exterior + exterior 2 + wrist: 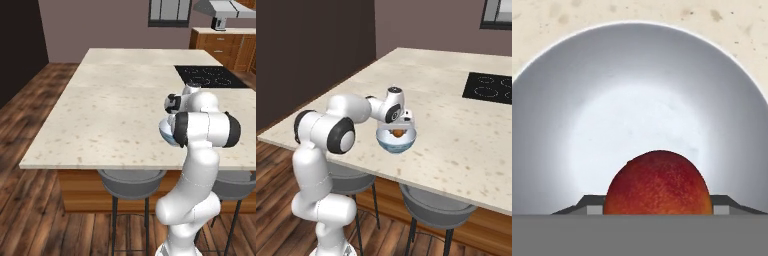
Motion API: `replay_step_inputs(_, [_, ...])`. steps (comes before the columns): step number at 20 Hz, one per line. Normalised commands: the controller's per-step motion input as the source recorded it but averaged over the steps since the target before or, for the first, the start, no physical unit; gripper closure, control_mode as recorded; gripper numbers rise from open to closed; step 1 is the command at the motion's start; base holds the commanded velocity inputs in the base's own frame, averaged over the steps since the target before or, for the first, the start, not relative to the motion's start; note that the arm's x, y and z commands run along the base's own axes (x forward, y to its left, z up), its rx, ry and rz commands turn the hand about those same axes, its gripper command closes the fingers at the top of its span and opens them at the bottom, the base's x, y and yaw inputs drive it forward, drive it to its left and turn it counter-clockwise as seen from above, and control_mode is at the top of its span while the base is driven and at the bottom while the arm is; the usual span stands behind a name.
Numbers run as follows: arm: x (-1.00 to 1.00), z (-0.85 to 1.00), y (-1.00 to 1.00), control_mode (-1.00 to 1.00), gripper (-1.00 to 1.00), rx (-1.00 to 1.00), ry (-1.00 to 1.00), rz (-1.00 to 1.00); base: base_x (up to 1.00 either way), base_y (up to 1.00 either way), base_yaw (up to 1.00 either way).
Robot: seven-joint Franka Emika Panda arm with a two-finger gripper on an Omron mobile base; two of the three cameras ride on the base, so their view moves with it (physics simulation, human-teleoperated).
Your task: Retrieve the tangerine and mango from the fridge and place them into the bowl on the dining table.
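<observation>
Table: dining table [110, 115], stone top, carries the bowl [396, 143].
Bowl: rigid, light, likely to slide.
Mango [657, 183]: firm, smooth, bruisable; grip across its middle.
Gripper [400, 131]: jaws clamped around the mango, above the bowl.

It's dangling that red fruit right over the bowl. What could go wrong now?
The hand holds a red-orange fruit over the bowl. The bowl sits near the dining table edge, so a bump by the hand might shove it off. Dropped off-centre, the round fruit could bounce or roll out.
</observation>
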Motion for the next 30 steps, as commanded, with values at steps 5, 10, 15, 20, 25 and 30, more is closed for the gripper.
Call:
replay_step_inputs(5, [0.21, -0.36, -0.1, -1.0, 1.0, -0.05, 0.08, 0.07, 0.0, 0.0, 0.0])
replay_step_inputs(10, [0.1, -0.34, -0.06, -1.0, 1.0, -0.06, 0.06, 0.08, 0.0, 0.0, 0.0])
replay_step_inputs(15, [0.06, -0.29, -0.01, -1.0, -1.0, -0.06, 0.04, 0.07, 0.0, 0.0, 0.0])
replay_step_inputs(20, [0.02, -0.09, -0.03, -1.0, -1.0, -0.02, 0.01, 0.06, 0.0, 0.0, 0.0])
replay_step_inputs(25, [0.0, 0.0, -0.07, -1.0, -1.0, 0.0, 0.0, 0.05, 0.0, 0.0, 0.0])
replay_step_inputs(30, [-0.07, 0.09, 0.0, -1.0, -1.0, 0.0, -0.01, 0.05, 0.0, 0.0, 0.0])
